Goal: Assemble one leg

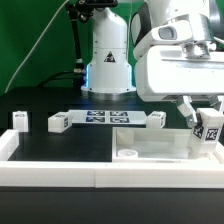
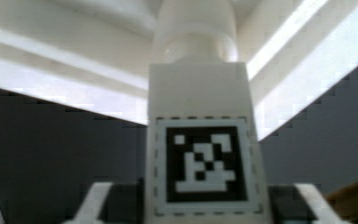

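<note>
My gripper (image 1: 203,116) is at the exterior view's right, shut on a white leg (image 1: 208,130) with a black-and-white tag. It holds the leg tilted over the right end of the large white panel (image 1: 140,148). In the wrist view the leg (image 2: 202,120) fills the middle, tag facing the camera, between the two fingers (image 2: 98,200) of my gripper (image 2: 202,208). The leg's far end points at blurred white rims of the panel (image 2: 60,62). Whether that end touches the panel is hidden.
Three more white legs lie on the black table: two at the exterior view's left (image 1: 19,120) (image 1: 58,121) and one behind the panel (image 1: 157,119). The marker board (image 1: 104,118) lies between them. A white rail (image 1: 45,172) borders the front. The arm's base (image 1: 108,60) stands behind.
</note>
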Action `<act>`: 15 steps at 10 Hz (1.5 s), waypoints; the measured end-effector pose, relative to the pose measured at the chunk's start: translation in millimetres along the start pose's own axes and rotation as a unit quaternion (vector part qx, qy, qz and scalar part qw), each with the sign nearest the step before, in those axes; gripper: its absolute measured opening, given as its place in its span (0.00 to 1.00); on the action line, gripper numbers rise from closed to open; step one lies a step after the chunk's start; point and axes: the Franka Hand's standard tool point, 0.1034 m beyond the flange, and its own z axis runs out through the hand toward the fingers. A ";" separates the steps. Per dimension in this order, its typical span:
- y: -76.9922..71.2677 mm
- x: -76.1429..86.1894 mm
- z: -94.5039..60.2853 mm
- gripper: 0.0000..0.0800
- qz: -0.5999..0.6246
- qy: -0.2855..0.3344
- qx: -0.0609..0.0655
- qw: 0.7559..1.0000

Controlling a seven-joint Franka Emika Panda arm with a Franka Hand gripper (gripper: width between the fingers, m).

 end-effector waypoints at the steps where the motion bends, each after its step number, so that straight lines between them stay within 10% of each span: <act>1: -0.1 -0.2 0.1 0.61 0.000 0.000 0.000 1.000; 3: -0.1 -0.5 0.3 0.79 0.000 -0.001 0.000 1.000; 12: -0.1 7.2 -10.0 0.81 -0.011 -0.040 0.008 0.999; 15: 1.7 6.4 -2.3 0.81 -0.010 -0.179 0.039 0.983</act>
